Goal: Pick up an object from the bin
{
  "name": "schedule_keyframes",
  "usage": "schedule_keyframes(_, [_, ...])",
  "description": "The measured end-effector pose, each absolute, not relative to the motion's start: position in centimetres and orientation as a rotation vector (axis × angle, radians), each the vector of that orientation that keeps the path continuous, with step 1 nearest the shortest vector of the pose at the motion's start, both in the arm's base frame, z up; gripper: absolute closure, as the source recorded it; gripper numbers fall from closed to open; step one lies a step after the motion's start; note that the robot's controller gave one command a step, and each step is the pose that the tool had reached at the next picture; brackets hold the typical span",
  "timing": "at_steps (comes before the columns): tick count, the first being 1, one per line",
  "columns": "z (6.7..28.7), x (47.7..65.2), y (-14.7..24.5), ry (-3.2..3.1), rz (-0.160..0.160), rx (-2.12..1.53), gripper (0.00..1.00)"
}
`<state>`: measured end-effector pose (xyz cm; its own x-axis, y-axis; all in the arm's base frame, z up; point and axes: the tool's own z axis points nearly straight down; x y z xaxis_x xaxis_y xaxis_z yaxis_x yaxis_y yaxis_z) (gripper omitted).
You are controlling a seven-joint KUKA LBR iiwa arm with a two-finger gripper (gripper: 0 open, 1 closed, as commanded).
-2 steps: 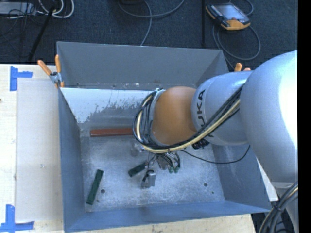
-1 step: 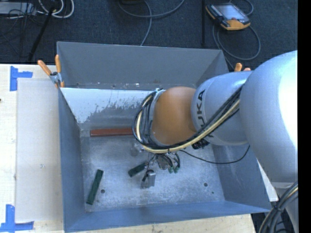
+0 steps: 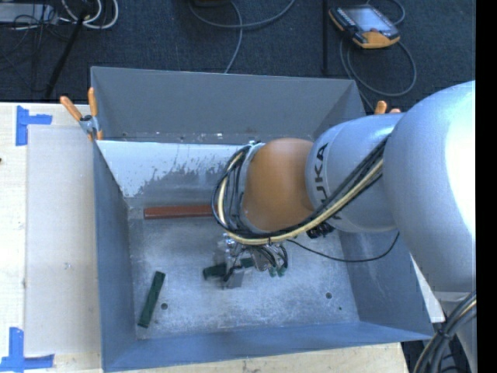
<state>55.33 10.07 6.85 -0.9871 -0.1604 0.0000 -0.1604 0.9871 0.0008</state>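
Robot gripper (image 3: 233, 272) low over grey metal bin (image 3: 109, 208) floor, open or closed cannot be told; small dark green piece (image 3: 211, 271) just beside it; dark green flat bar (image 3: 151, 298) well apart, nearer the front wall; reddish-brown long bar (image 3: 177, 212) farther back

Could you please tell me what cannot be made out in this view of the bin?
Camera view: the small dark green thing mid-floor is partly covered by the claw; its shape, and whether it is held, cannot be told.
Camera view: the red-brown bar has its right end hidden behind the arm's cables.
Camera view: the right floor of the bin lies under the arm.
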Motion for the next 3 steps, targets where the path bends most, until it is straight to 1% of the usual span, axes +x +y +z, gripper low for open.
schedule_keyframes(1, [8.4, 55.4, 10.1, -3.133, -0.001, 0.250, 1.00])
schedule_keyframes(3, [12.6, 55.5, 10.1, -3.135, -0.001, 0.244, 1.00])
